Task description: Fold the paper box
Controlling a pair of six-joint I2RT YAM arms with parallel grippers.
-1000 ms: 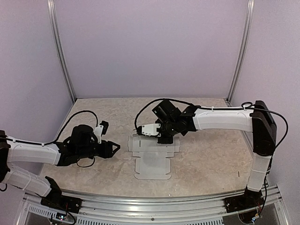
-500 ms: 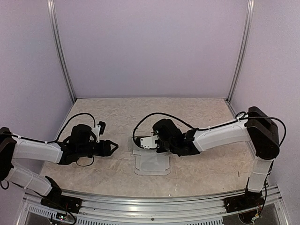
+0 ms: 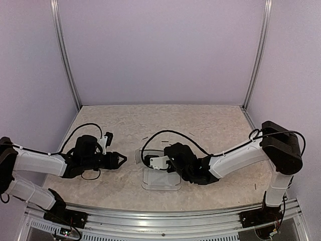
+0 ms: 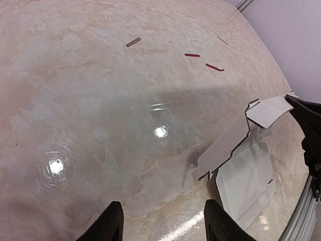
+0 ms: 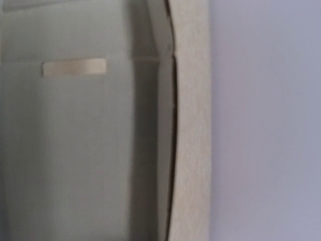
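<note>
The paper box [image 3: 161, 179] is a pale die-cut blank on the table's near middle. Its near panel [image 4: 244, 179] lies flat, while the far part [image 4: 225, 144] stands raised and tilted, ending in a lifted flap [image 4: 268, 110]. My right gripper [image 3: 147, 160] is shut at that flap's tip, and its dark finger [image 4: 307, 120] meets the card. The right wrist view shows card at close range, with a pale slot [image 5: 74, 67], and pale violet wall beyond; its own fingers are hidden. My left gripper [image 3: 122, 159] hovers open over bare table left of the box, with its fingertips [image 4: 113, 223] apart and nothing between them.
Thin red and brown scraps [image 4: 192, 54] [image 4: 133, 41] lie on the marble tabletop beyond the box. Pale violet walls close the cell on three sides, and a metal rail [image 3: 165, 216] runs along the near edge.
My right gripper has swung from the blank's far edge towards the near side, lifting and folding the far part up. The left gripper has barely moved.
</note>
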